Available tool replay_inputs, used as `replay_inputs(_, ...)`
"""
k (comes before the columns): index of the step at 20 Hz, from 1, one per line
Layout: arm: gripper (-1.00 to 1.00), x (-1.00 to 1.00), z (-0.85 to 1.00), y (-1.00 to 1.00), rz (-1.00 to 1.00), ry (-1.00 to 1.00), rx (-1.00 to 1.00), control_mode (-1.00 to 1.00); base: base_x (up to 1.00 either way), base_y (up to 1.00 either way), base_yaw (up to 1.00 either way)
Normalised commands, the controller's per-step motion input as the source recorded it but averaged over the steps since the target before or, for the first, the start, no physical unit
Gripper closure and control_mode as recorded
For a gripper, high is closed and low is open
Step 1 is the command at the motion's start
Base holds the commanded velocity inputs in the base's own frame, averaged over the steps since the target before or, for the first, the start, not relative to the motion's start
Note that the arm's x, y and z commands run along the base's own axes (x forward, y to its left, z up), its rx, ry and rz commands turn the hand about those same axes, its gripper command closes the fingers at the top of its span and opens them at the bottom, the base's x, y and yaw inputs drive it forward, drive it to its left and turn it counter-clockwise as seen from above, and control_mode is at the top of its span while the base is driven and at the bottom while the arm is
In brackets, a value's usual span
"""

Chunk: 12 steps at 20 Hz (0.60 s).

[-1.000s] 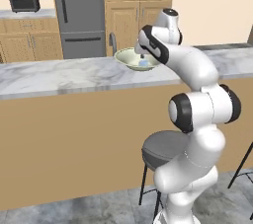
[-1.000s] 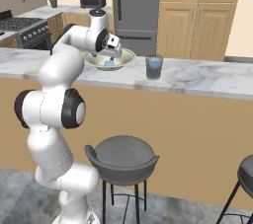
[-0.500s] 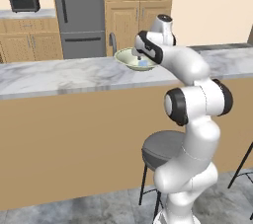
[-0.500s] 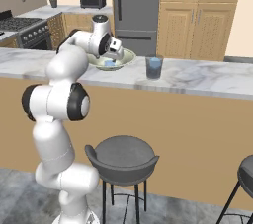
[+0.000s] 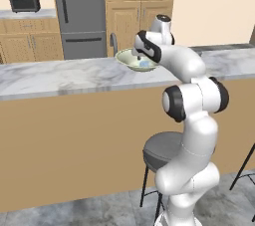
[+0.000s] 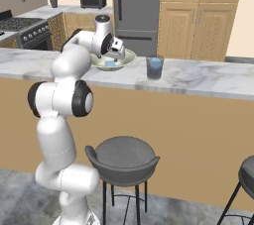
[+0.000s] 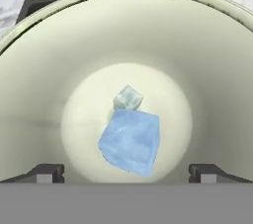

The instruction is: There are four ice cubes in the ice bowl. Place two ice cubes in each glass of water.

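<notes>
The pale yellowish-green ice bowl [image 5: 124,56] [image 6: 127,59] sits on the marble counter, and its inner wall [image 7: 207,60] curves around the hand view. On its floor lie a large blue ice cube [image 7: 131,141] and a smaller pale one [image 7: 128,98] just beyond it; blue ice [image 6: 109,63] also shows from the base. My gripper [image 7: 126,171] [image 5: 138,56] [image 6: 113,56] hangs open just above the bowl's middle, one fingertip on each side of the large cube, nothing held. One glass of water [image 6: 155,68] stands to the bowl's right.
The marble counter [image 5: 60,75] runs across both base views, with a grey stool [image 6: 122,153] below it by my base. A steel fridge [image 6: 135,11] and wooden cabinets stand behind. A dark tap [image 5: 113,43] rises just behind the bowl.
The hand has shifted a little toward the bowl's middle and lowered over it while the arm straightened up. The jaws stayed open.
</notes>
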Motion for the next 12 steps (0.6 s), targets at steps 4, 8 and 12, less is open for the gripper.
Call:
replay_inputs(4, -1.0, 0.01, -0.28, 0.0, 0.01, 0.04, 0.0, -1.0, 0.0, 0.0, 0.0)
replay_inputs(8, -1.0, 0.0, -0.33, 0.0, 0.01, 0.07, 0.0, -1.0, 0.0, 0.0, 0.0)
replay_inputs(12, -1.0, 0.04, -0.24, 0.0, 0.03, 0.02, 0.0, -1.0, 0.0, 0.0, 0.0)
